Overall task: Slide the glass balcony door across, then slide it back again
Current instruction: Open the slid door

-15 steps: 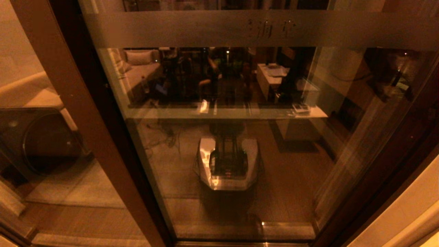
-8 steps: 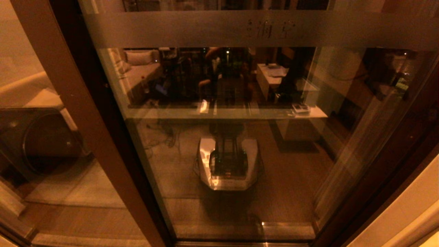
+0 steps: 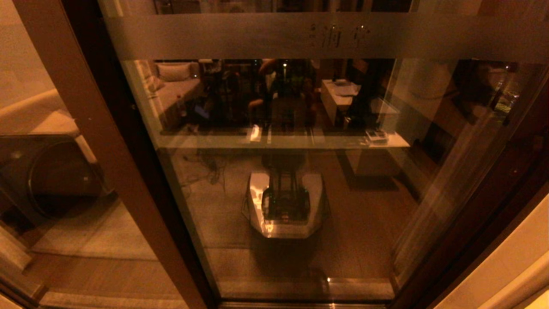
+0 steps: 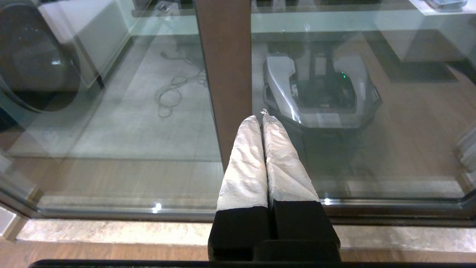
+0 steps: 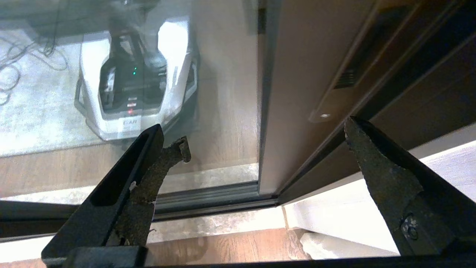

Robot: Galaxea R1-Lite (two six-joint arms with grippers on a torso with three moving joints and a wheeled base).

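Head view: glass balcony door (image 3: 300, 180) filling the middle, frosted band (image 3: 300, 36) across the top, brown stile (image 3: 107, 163) slanting down the left, washing machine (image 3: 47, 176) beyond it; no arms visible. Left wrist view: left gripper (image 4: 260, 117) closed tight, wrapped fingers (image 4: 245, 163) pressed together, tips just before the stile. Right wrist view: right gripper (image 5: 264, 134) spread wide, empty, facing the door's handled stile (image 5: 297, 93) near the bottom track (image 5: 208, 201).

door frosted band (image 3: 326, 36) | chars faint, unreadable | robot-base reflection (image 5: 130, 123): "EAR"
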